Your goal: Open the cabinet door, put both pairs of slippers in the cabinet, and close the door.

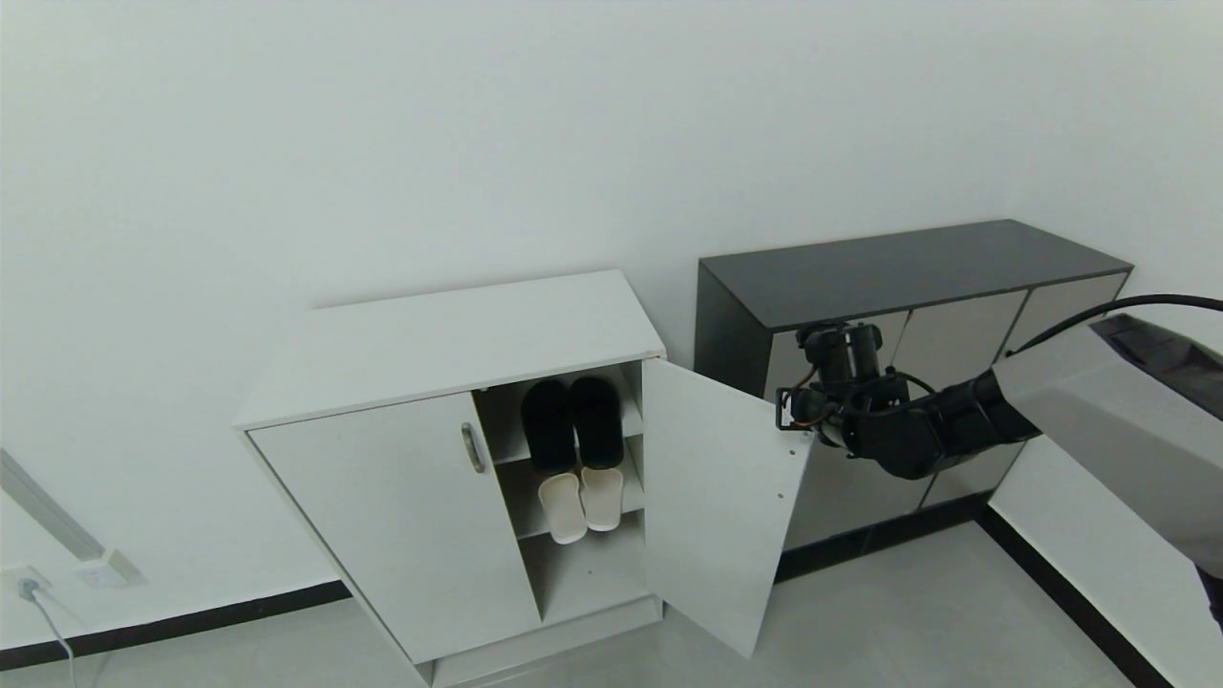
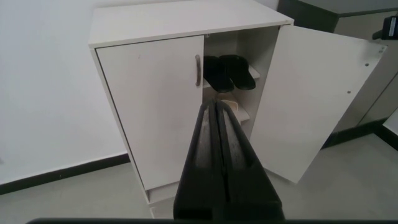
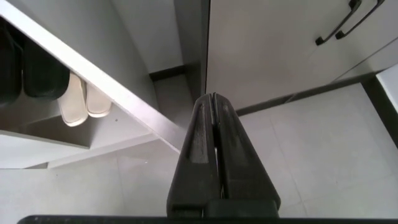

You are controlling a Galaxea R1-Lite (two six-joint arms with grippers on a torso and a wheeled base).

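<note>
The white cabinet (image 1: 459, 334) has its left door (image 1: 401, 516) closed and its right door (image 1: 717, 497) swung open. Black slippers (image 1: 571, 420) lie on the upper shelf and white slippers (image 1: 580, 502) on the shelf below. My right gripper (image 1: 791, 413) is at the open door's top outer corner, on its outer side. In the right wrist view it (image 3: 213, 99) is shut on nothing, next to the door's edge (image 3: 99, 74), with the white slippers (image 3: 81, 99) beyond. My left gripper (image 2: 216, 106) is shut and empty, some way in front of the cabinet, facing the black slippers (image 2: 230, 71).
A dark cabinet (image 1: 908, 268) with grey doors stands against the wall right of the white one, close behind my right arm. Bare grey floor lies in front of both. A wall socket with a cable (image 1: 29, 585) is at the far left.
</note>
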